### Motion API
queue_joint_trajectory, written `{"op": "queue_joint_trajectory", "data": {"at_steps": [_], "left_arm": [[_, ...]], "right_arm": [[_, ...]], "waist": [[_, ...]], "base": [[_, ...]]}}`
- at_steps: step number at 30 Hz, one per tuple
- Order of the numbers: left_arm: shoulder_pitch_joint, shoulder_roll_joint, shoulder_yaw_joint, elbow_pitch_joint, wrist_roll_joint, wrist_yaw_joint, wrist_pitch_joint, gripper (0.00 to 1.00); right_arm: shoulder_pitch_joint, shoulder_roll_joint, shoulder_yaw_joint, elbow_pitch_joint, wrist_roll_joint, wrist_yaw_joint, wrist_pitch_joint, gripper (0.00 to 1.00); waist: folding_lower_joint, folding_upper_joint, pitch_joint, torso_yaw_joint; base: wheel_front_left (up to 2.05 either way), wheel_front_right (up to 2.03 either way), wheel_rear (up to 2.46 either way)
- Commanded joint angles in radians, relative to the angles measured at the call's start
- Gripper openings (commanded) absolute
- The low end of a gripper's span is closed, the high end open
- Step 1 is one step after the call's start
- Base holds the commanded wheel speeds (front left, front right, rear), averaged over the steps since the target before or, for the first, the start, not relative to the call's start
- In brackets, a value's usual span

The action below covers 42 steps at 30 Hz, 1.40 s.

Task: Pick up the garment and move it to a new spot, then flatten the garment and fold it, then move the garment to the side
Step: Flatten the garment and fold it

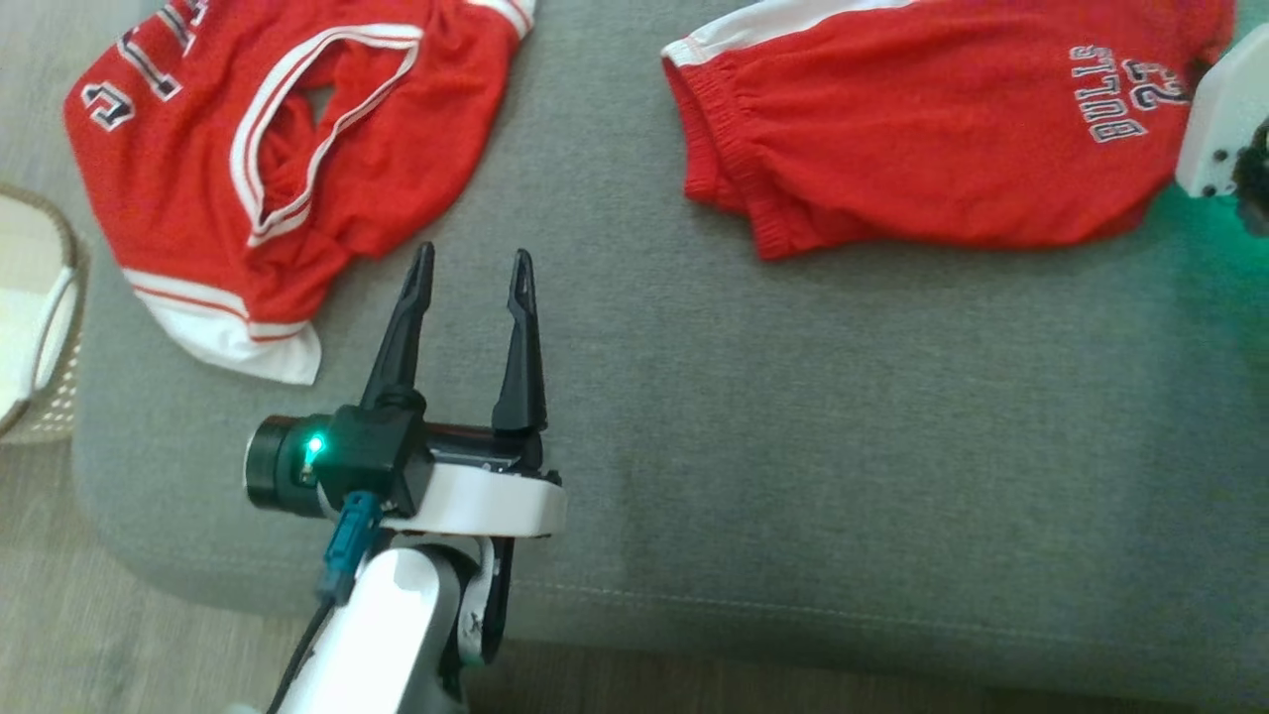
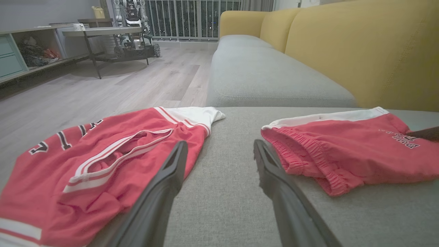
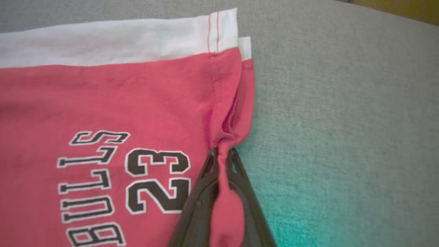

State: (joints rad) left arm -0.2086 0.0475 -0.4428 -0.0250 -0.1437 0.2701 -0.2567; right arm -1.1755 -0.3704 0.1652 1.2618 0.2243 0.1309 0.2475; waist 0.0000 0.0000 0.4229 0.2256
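Red shorts [image 3: 103, 96] flat on grey cushion [image 3: 343, 103], side edge pinched by right gripper [image 3: 223, 152]. Left gripper [image 1: 473, 254] spread wide over cushion, between shorts and red jersey [image 1: 178, 198].

The left gripper [image 1: 474, 254] has two long, tapering black fingers [image 1: 400, 337]. Behind their roots sits a black block [image 1: 382, 451] with a small green light [image 1: 315, 445], then a rounded white collar [image 1: 486, 501]. A teal plug [image 1: 349, 540] feeds a black cable [image 1: 297, 654] along the pale forearm [image 1: 382, 635]. The right gripper [image 3: 223, 152] has black fingers with triangular cut-outs near the tips, and behind them a white housing [image 1: 1221, 119] has small dark holes.
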Motion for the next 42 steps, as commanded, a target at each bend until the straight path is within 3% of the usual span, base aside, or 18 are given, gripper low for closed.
{"op": "queue_joint_trajectory", "data": {"at_steps": [1,8,19,28,42], "left_arm": [[-0.009,0.003,0.038,-0.028,0.002,0.002,-0.005,1.0],[0.003,0.003,0.068,-0.027,0.022,-0.009,-0.005,1.0],[0.021,0.003,0.095,-0.024,0.045,-0.034,-0.005,1.0],[0.042,0.003,0.091,-0.012,0.042,-0.04,-0.005,1.0],[0.065,0.003,0.086,-0.007,0.019,-0.034,-0.005,1.0]], "right_arm": [[0.061,0.007,0.027,-0.005,0.01,0.0,-0.011,0.0],[0.063,-0.032,0.086,-0.053,0.022,0.0,-0.054,0.0],[0.058,-0.171,0.136,-0.096,0.047,0.0,-0.09,0.0],[0.065,-0.127,0.214,-0.172,0.083,0.0,-0.097,0.0],[0.098,-0.031,0.425,-0.451,0.183,0.0,-0.026,0.0]], "waist": [[0.0,0.0,-0.018,-0.029],[0.0,0.0,-0.041,-0.103],[0.0,0.0,-0.073,-0.178],[0.0,0.0,-0.109,-0.184],[0.0,0.0,-0.141,-0.166]], "base": [[0.0,0.0,0.0],[0.0,0.0,0.0],[0.0,0.0,0.0],[0.0,0.0,0.0],[0.0,0.0,0.0]]}}
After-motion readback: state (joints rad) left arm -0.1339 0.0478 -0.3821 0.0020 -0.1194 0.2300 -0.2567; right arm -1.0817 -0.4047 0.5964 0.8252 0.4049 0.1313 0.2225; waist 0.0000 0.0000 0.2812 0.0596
